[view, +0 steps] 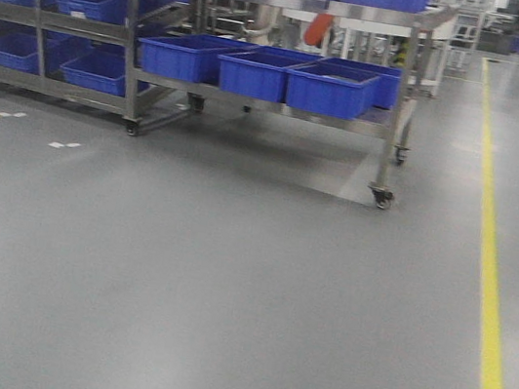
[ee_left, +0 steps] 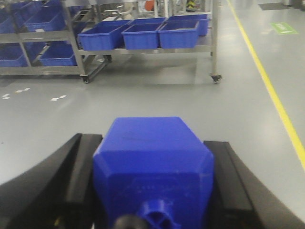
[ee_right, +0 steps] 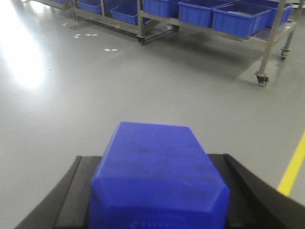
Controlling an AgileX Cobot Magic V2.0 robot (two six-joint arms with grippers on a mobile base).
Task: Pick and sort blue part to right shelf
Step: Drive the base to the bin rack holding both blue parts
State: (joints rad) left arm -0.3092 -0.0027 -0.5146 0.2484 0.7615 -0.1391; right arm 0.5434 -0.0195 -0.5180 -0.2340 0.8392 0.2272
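Observation:
My left gripper (ee_left: 151, 157) is shut on a blue part (ee_left: 152, 162), a chunky blue block with bevelled edges held between its black fingers (ee_left: 62, 176). My right gripper (ee_right: 155, 176) is shut on a second blue part (ee_right: 155, 167) of the same kind. Both are carried above the grey floor. The shelf on wheels (view: 264, 102) with blue bins (view: 331, 87) stands ahead at the back; it also shows in the left wrist view (ee_left: 143, 47) and in the right wrist view (ee_right: 267, 38). Neither gripper shows in the front view.
A second rack (view: 59, 25) with blue bins stands at the back left. A yellow floor line (view: 491, 290) runs along the right. White marks (view: 63, 145) lie on the floor at the left. The shelf's castor wheel (view: 382, 199) sits at its front right corner.

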